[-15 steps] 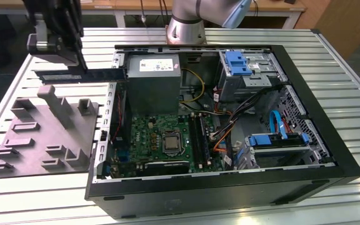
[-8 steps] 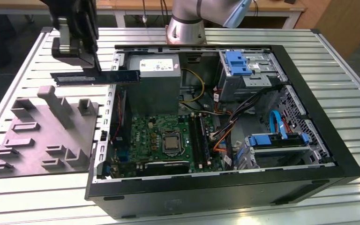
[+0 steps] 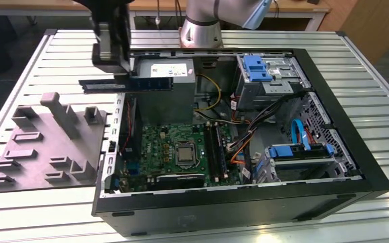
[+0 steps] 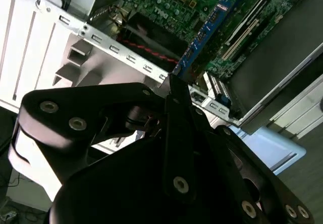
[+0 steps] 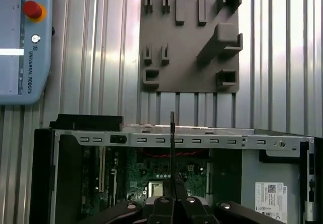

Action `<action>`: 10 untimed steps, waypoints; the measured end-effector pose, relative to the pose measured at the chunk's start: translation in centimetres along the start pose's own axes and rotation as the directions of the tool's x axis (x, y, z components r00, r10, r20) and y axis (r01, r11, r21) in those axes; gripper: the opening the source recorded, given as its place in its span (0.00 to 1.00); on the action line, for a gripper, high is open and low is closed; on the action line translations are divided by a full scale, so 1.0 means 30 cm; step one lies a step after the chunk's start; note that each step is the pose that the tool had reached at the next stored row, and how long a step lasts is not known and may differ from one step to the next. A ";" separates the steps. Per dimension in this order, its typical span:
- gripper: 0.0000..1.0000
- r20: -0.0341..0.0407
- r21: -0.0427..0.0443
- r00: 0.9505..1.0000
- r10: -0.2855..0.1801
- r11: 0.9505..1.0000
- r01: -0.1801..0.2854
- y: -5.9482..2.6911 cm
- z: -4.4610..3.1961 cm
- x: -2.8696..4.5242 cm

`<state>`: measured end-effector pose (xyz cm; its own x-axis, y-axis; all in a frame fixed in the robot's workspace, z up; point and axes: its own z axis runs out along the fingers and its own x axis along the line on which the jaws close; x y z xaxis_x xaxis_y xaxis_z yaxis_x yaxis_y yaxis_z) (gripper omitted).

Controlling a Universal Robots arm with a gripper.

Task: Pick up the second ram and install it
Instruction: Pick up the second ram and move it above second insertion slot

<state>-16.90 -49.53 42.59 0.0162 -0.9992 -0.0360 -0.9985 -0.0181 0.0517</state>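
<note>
Gripper [image 3: 118, 75] holds second ram [image 3: 103, 85] over case wall [image 3: 121, 114].

Blue second ram [image 3: 128, 84], black gripper [image 3: 115, 75], grey tray [image 3: 46, 152]

On the table [image 3: 356, 66], the tray [image 3: 29, 152] lies at the exterior view's left of the computer case [image 3: 248, 202]; inside, the motherboard [image 3: 160, 142] lies before the power supply [image 3: 170, 96]. The gripper [image 3: 119, 76] holds the second ram [image 3: 103, 85] above the case's tray-side wall.
</note>
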 end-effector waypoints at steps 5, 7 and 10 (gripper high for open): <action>0.11 0.000 -0.003 1.000 0.000 1.000 0.000 -0.066 0.007 0.001; 0.11 0.000 -0.003 1.000 0.000 1.000 0.000 -0.089 0.011 0.002; 0.11 0.000 -0.004 1.000 0.000 1.000 0.000 -0.102 0.012 0.002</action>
<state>-13.86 -49.53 42.06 0.0163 -0.9992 -0.0362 -0.9983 -0.0183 0.0552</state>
